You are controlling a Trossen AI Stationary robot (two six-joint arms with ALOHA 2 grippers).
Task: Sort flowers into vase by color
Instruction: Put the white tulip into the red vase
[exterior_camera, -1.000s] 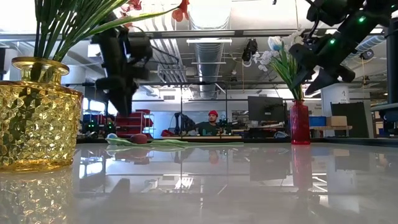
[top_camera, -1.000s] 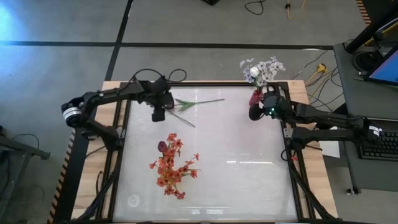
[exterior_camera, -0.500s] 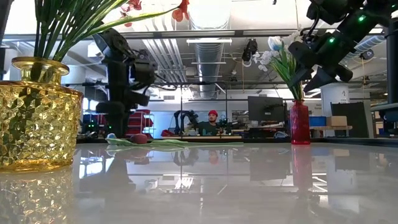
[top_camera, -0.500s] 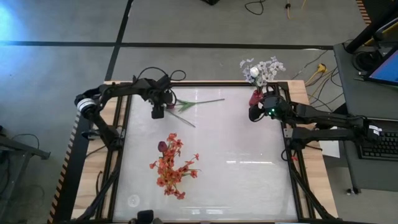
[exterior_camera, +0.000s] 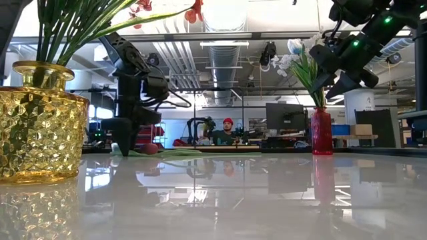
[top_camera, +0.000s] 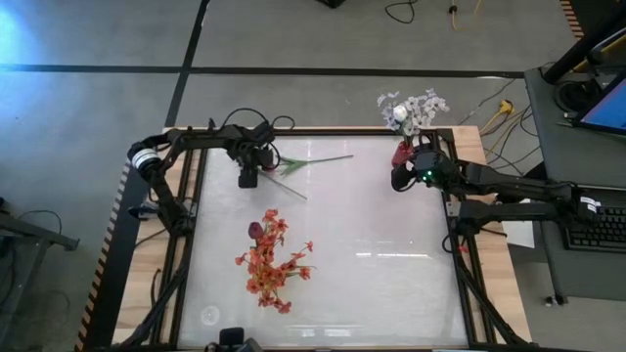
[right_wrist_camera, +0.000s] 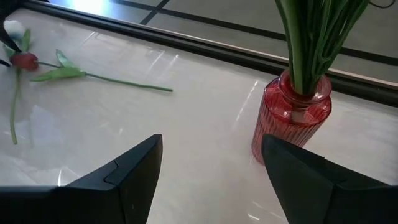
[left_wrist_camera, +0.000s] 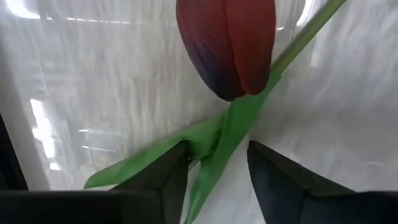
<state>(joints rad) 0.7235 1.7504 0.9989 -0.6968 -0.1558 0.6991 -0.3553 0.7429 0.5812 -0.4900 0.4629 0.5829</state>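
Table: wrist view shows jaws straddling tulip.

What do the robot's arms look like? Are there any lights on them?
Both arms are dark and thin, built of jointed segments. The left arm has a pale silver ring at one joint and black cables looping above its gripper. The right arm shows a small green light near its gripper and a white label farther back. The jaws are dark, flat, wedge-shaped plates.

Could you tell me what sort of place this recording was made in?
Most likely a robotics lab or workshop: exposed ceiling ducts, a monitor on a bench behind the table, and a person seated at a workstation.
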